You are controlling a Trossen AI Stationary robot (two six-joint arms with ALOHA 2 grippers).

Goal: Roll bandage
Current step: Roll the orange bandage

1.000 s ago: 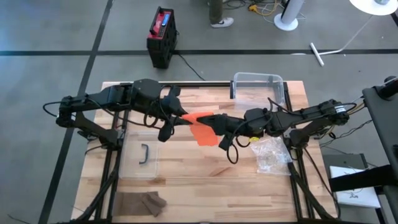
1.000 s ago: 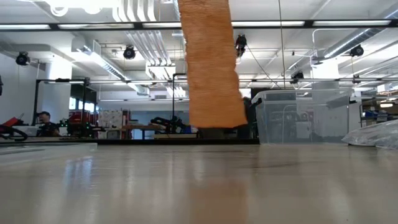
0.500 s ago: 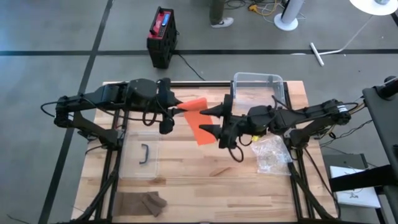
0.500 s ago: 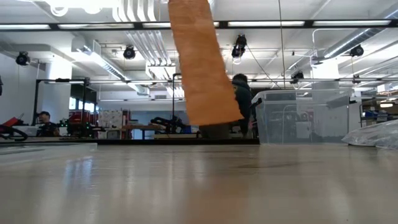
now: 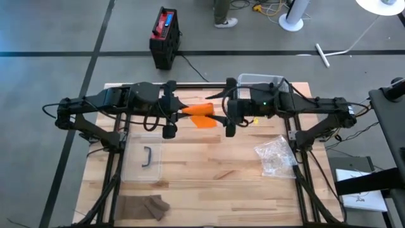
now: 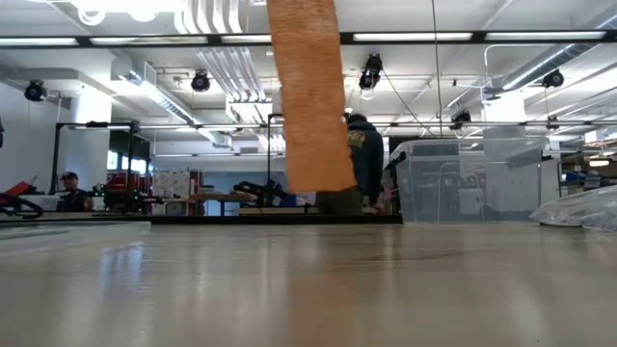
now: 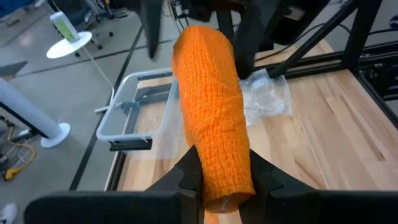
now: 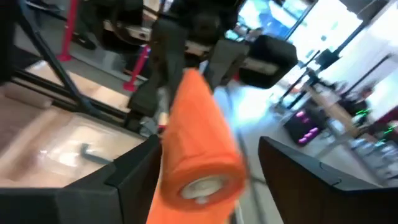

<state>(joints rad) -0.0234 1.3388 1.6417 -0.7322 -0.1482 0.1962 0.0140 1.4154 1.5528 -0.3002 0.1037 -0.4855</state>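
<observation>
Orange woven bandage (image 7: 211, 124), mesh-textured and partly wound on a roll, is clamped at one end between the left gripper (image 7: 221, 180)'s fingers, above the tabletop (image 5: 209, 164) near its far edge. Its loose strip hangs down in the low view, top cut off. The right gripper (image 5: 226, 107) has its fingers spread apart either side of the roll, not touching it. A clear plastic bin (image 5: 262, 82) sits at the far right corner, contents hard to make out. A crinkled clear bag (image 5: 275, 157) lies near the right edge.
</observation>
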